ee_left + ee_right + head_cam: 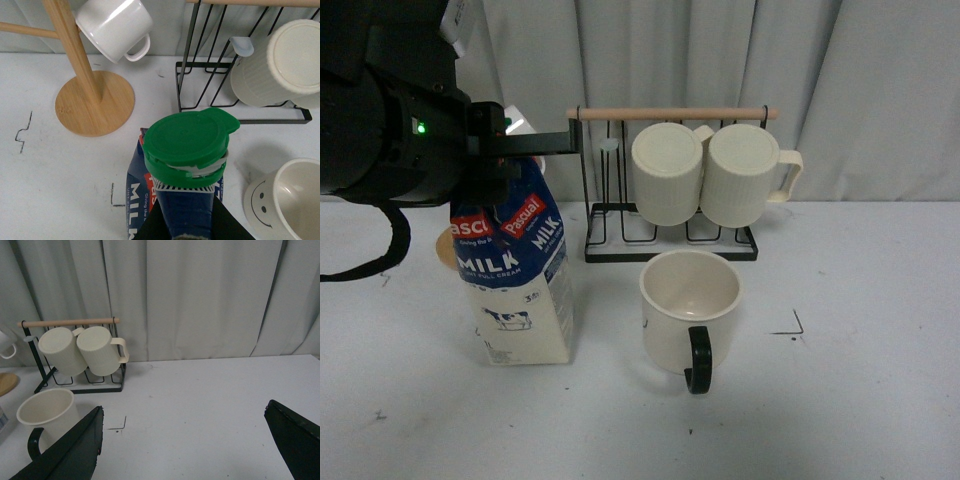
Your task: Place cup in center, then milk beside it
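My left arm comes in from the left, raised, with a green light lit on its wrist. The left gripper is clamped on the top ridge of the milk carton, one finger on each side. My right gripper sits level, jaws spread wide apart.

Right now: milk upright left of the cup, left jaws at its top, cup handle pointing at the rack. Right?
No. Front view: the handle of the cup faces the robot, away from the rack. The milk and left jaws are as stated.
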